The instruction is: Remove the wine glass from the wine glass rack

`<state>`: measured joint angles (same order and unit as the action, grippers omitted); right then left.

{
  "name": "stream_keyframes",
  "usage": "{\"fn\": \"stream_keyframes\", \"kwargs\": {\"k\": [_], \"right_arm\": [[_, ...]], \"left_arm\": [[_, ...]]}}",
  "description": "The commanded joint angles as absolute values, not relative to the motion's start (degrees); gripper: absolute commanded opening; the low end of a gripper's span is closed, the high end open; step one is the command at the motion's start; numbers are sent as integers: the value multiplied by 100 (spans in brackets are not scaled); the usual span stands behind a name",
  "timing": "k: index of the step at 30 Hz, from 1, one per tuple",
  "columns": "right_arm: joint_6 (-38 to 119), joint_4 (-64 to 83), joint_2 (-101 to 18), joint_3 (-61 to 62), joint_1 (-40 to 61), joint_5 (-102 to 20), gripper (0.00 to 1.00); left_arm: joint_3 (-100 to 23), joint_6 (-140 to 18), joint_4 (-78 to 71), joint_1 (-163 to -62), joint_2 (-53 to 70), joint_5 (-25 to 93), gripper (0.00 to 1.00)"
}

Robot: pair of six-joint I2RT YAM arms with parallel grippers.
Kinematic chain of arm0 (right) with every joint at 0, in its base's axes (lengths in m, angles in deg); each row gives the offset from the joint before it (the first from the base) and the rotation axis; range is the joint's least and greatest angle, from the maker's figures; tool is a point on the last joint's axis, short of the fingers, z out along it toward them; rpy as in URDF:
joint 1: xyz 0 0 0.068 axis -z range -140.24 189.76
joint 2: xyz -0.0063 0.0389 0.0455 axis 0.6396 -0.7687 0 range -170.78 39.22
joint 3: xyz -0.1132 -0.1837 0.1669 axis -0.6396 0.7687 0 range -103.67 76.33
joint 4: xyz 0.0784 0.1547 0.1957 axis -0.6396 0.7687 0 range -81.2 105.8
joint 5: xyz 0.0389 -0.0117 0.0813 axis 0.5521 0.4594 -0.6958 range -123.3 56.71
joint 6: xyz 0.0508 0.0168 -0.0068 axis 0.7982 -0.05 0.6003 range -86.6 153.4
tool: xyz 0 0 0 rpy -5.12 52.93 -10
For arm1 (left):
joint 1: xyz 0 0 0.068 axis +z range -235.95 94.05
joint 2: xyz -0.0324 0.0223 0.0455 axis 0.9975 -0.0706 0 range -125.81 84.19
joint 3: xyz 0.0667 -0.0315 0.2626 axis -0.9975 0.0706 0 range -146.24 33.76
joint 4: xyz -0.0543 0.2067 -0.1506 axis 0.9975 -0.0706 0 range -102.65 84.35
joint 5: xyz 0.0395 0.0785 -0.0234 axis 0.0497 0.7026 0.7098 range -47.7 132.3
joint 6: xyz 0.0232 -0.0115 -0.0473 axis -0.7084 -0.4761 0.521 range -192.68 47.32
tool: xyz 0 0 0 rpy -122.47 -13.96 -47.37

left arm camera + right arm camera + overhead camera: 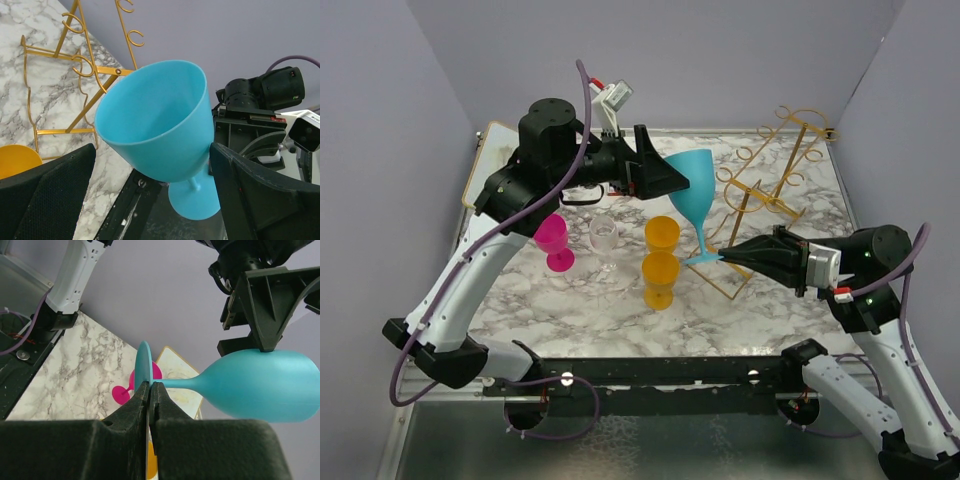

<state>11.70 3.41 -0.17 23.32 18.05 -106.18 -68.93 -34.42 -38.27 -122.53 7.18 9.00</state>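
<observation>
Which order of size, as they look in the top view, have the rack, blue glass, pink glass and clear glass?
1. rack
2. blue glass, held nearer the camera, so perhaps flattered
3. pink glass and clear glass look alike; pink partly hidden

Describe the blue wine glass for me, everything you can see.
The blue wine glass is turquoise, opaque, plastic-looking: wide empty bowl, short stem, round foot. It is roughly upright, tilted, beside the gold wine glass rack and off its hooks. The right gripper is shut on the foot's rim. The left gripper, fingers open, flanks the bowl; one finger seems to touch it.
</observation>
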Motion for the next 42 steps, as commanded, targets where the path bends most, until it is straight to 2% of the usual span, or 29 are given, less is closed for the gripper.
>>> {"fn": "stream_keyframes", "kwargs": {"k": [1,17,38,42], "right_arm": [[1160,213,18,2392,1733,-10839,2],[840,461,-169,2360,1573,-10831,2],[465,883,-226,2193,1481,-10776,2],[419,925,-214,2184,1471,-10708,2]], "left_arm": [[-7118,-3328,-3808,-12151,611,317,99],[-6703,-3002,-3109,-12119,613,-521,99],[-6579,-2930,-3009,-12123,486,-421,99],[-6573,-2978,-3016,-12121,487,-435,94]]}}
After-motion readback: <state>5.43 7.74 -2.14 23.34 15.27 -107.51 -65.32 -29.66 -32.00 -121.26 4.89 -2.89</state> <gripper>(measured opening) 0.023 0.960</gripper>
